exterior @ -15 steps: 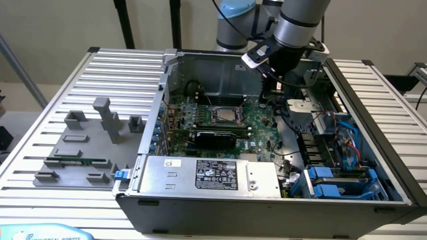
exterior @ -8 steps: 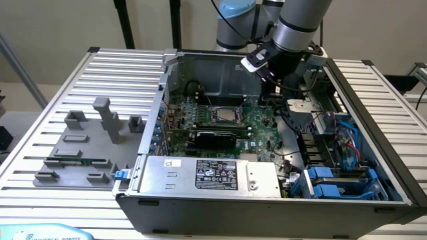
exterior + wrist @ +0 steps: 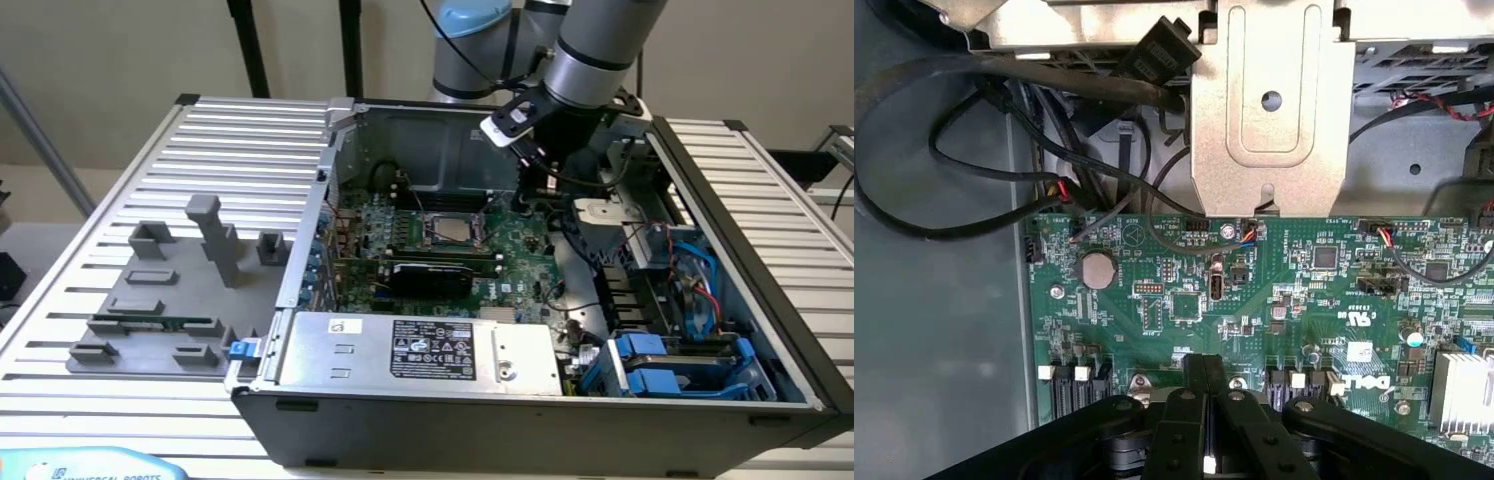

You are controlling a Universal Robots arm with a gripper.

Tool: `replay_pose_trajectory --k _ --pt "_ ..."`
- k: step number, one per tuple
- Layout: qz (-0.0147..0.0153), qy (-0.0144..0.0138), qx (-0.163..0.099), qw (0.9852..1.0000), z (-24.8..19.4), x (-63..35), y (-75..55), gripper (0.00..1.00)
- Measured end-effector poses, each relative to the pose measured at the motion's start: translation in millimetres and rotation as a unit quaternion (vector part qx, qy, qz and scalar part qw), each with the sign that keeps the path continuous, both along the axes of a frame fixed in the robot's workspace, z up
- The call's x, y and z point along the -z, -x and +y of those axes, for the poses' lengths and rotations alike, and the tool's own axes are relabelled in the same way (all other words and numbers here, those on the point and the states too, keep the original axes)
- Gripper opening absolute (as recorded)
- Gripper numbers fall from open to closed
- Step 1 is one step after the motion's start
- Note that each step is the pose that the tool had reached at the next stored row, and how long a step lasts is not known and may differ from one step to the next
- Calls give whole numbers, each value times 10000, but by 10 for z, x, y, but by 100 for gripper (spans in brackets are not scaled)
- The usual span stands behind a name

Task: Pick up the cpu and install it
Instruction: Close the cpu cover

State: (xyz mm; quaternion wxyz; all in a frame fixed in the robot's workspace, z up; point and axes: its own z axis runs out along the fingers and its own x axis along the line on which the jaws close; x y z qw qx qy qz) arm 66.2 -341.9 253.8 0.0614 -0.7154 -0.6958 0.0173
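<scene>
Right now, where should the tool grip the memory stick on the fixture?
Likely mid-length, pinching across its narrow width, coming straight down: the stick lies level on the grey fixture, long and thin, with its top side open.

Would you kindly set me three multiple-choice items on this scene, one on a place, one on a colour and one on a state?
1. Where is the cpu? A in the socket on the motherboard; B on the grey blocks; C on the slatted table.
2. What colour is the motherboard? A red; B green; C blue.
3. How is the computer case? A panelled shut; B lying open; C upside down.
Key: 1 A, the silvery square sits inside the socket frame; 2 B, the board shows green; 3 B, its inside is exposed.
</scene>
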Motion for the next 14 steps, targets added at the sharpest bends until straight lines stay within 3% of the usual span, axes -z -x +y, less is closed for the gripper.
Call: replay_pose_trajectory --k 7,14 --pt "126 -57 -2 9999 -1 12 101 11" --pt "214 -83 -15 9997 -7 29 279 11"
